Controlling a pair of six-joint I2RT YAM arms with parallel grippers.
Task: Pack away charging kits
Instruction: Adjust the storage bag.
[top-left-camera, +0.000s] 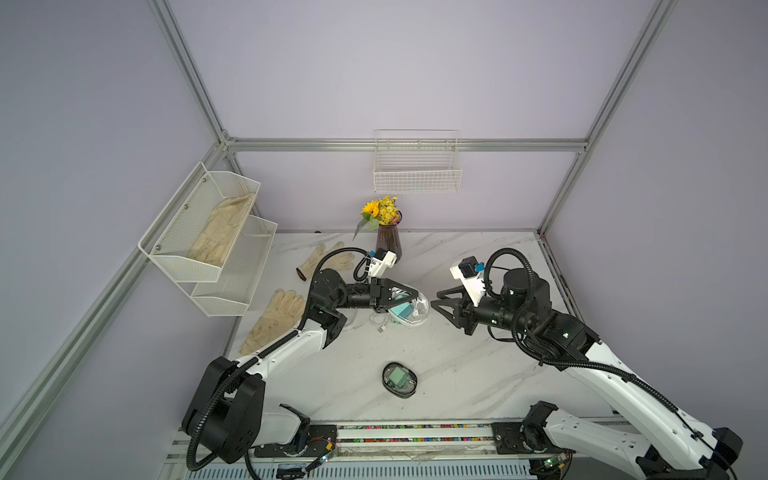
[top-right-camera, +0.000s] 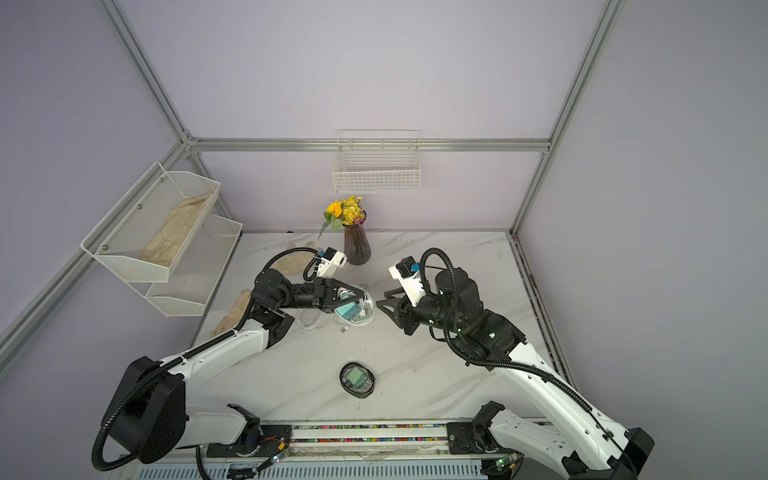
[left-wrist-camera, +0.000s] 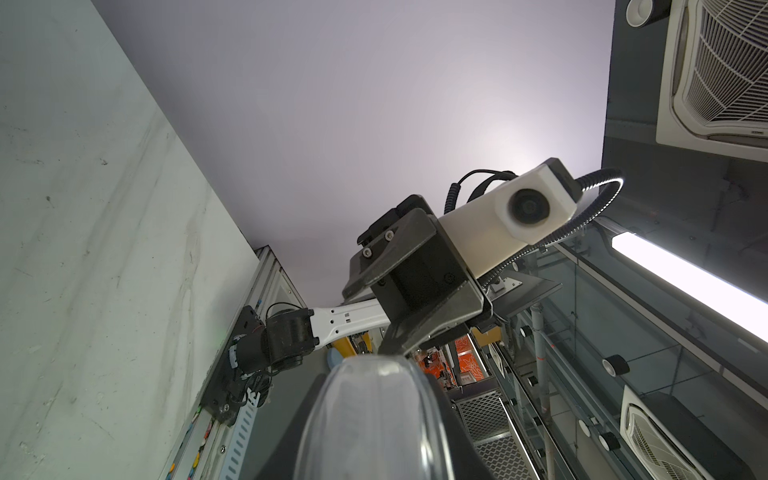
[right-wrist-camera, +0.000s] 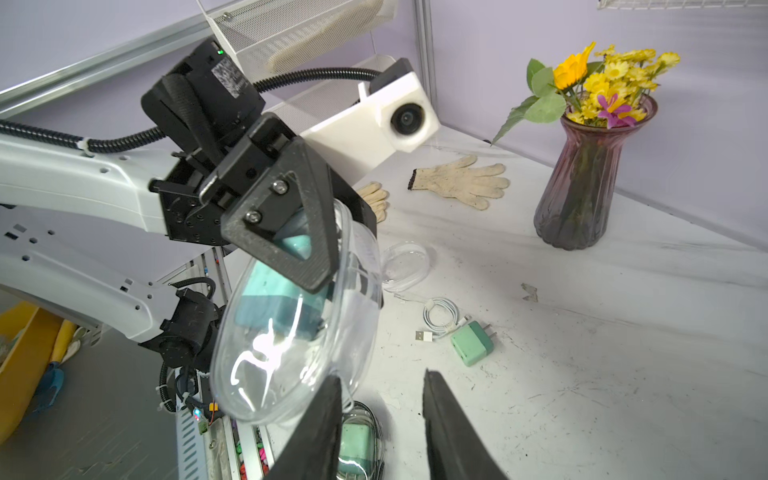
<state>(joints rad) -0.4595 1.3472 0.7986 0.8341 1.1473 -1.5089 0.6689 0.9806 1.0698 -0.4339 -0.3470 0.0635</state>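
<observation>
Left claw (top-left-camera: 409, 303) is clamped on a clear case (right-wrist-camera: 291, 332), held off the worktop (top-left-camera: 457, 365) and tilted. A teal adapter (right-wrist-camera: 274, 307) sits inside it. One finger crosses the case front, the other is behind it. In the left wrist view the case rim (left-wrist-camera: 374, 415) fills the lower middle.

Right claw (right-wrist-camera: 382, 376) faces the left one, just beside the held case. Its jaws are apart with nothing between them (the near finger looks almost at the case edge; can't tell if touching).

On the worktop under and behind the held case:
- spare case (right-wrist-camera: 405, 262), clear, lying flat, looks empty
- coiled white cable (right-wrist-camera: 440, 316), plug end out
- loose adapter (right-wrist-camera: 471, 343), mint green, touching the cable

Black case (top-left-camera: 399, 379) lies alone near the front of the worktop, between the two arms, well apart from the rest, with a green adapter inside. It shows in both top views.

Other stuff:
- one glove (top-left-camera: 324, 259) by the vase (top-left-camera: 387, 241) of flowers
- second glove (top-left-camera: 276, 320) beside the left arm
- third glove (top-left-camera: 222, 230) in the top tier of the mesh rack (top-left-camera: 166, 249) on the left wall
- wire basket (top-left-camera: 417, 166) on the back wall
</observation>
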